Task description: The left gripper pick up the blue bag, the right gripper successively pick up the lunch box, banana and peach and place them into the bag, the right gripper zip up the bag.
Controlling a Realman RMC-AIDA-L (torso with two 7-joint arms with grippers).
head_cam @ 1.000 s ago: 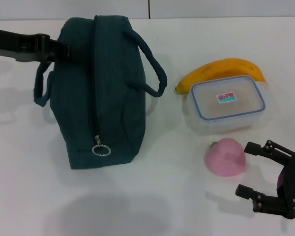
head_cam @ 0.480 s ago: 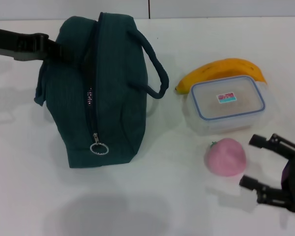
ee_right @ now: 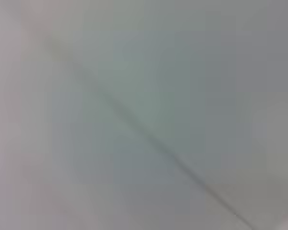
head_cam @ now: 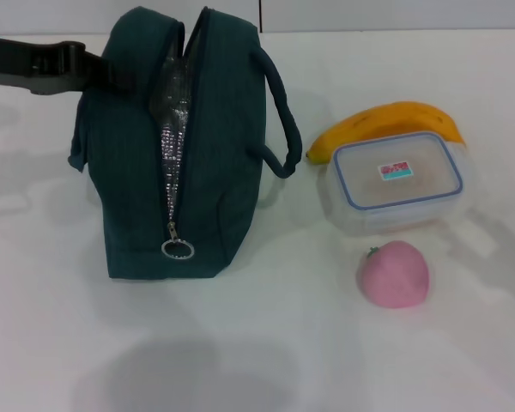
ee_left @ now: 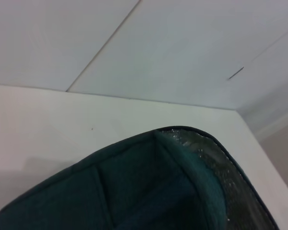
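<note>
Left gripper (head_cam: 99, 70) pinches the blue bag (head_cam: 189, 163) at its far-left top; bag stands upright on the white table (head_cam: 266, 343), zip part open, foil lining showing. Right of it: banana (head_cam: 386, 124) touching lunch box (head_cam: 396, 180), peach (head_cam: 393, 273) nearer. Right gripper out of view.

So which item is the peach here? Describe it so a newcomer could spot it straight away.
Start at the blue bag, then look to its right at the lunch box on the table. Just in front of that box lies the peach, the only pink, round thing; the banana behind is yellow and curved.
</note>
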